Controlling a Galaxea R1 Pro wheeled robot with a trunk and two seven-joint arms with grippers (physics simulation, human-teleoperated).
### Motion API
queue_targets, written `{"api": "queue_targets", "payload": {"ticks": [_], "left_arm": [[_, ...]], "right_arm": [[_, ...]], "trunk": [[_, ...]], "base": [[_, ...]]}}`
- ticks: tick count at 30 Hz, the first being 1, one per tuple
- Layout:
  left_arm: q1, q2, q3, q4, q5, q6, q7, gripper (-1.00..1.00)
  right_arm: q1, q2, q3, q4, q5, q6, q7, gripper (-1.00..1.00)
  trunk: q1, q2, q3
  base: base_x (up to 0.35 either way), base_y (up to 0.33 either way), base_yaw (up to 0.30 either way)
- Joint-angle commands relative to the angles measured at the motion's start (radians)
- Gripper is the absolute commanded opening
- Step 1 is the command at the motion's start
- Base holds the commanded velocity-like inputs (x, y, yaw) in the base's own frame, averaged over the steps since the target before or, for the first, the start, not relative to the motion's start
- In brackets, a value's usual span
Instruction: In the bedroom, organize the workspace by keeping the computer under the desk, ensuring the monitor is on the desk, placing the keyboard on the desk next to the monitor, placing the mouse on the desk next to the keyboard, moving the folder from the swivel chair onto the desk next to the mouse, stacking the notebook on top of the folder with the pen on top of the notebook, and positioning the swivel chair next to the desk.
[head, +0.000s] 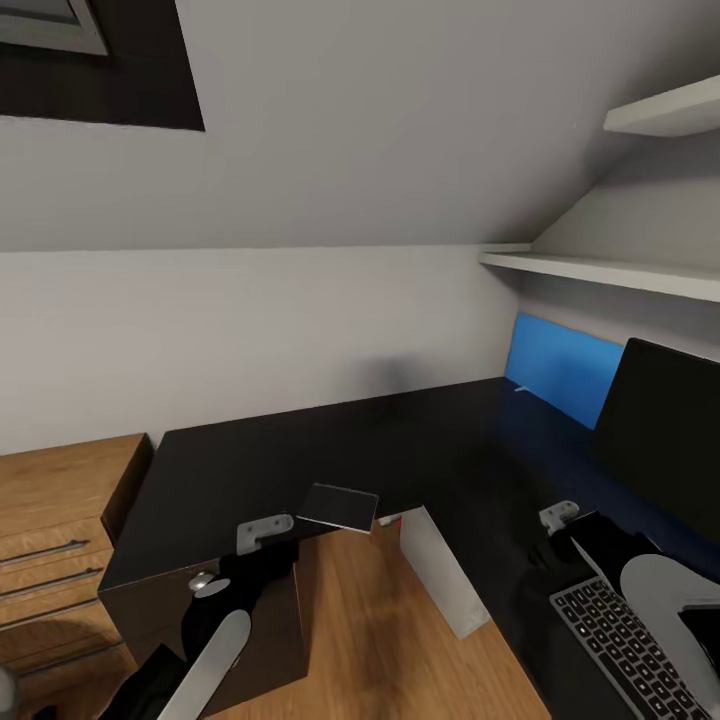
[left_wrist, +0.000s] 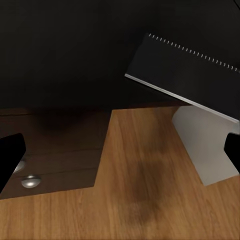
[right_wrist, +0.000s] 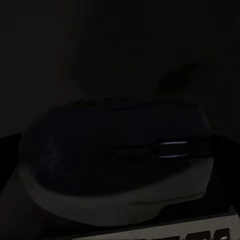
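Head view: left hand (head: 268, 532) low over the near edge of the black worktop (head: 300, 450), fingers spread wide apart and holding nothing, notebook (head: 338, 507) just beyond them, lying flat and jutting past the worktop's inner edge. Left wrist view: same notebook (left_wrist: 185, 75) with dark cover, pale page edge and a row of small binding marks, overhanging the wooden floor (left_wrist: 150, 175), with the white leg (left_wrist: 205, 145) below it and a silver drawer knob (left_wrist: 31, 181) off to one side; black fingertips (left_wrist: 10, 155) at both margins, well apart. Right hand (head: 558, 520) down at the worktop beside the keyboard (head: 625, 640); cannot tell how far open. Right wrist view: very dark, mouse (right_wrist: 120, 165) close up under the camera, contact with it not clear. Monitor (head: 660, 430) upright on the worktop at right, blue panel (head: 560, 365) beyond it against the wall, seemingly standing on edge. No readable writing or brand anywhere; key legends too small to read
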Motion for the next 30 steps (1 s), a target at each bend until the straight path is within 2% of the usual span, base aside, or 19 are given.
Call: {"api": "queue_targets", "payload": {"ticks": [1,8,20,21,30], "left_arm": [[-0.001,0.0,-0.003,-0.001,0.007,0.001,0.009,1.0],[-0.001,0.0,-0.003,0.0,0.009,0.001,0.008,1.0],[-0.001,0.0,-0.003,0.0,0.008,0.001,0.008,1.0],[-0.001,0.0,-0.003,0.0,0.008,0.001,0.008,1.0],[-0.001,0.0,-0.003,0.0,0.009,0.001,0.008,1.0]], "right_arm": [[0.0,-0.001,0.008,-0.003,0.001,0.004,0.005,-1.0],[0.0,-0.002,0.009,-0.003,0.001,0.0,0.005,-1.0],[0.0,-0.002,0.009,-0.001,0.001,-0.001,0.005,-1.0],[0.0,-0.002,0.009,-0.001,0.002,-0.001,0.005,1.0],[0.0,0.0,0.011,-0.001,0.002,-0.002,0.005,1.0]], "trunk": [[0.004,-0.008,-0.004],[0.031,-0.057,-0.026],[0.031,-0.057,-0.026],[0.031,-0.057,-0.026],[0.031,-0.057,-0.026]], "base": [[0.0,0.0,0.0],[0.0,0.0,0.0],[0.0,0.0,0.0],[0.0,0.0,0.0],[0.0,0.0,0.0]]}}
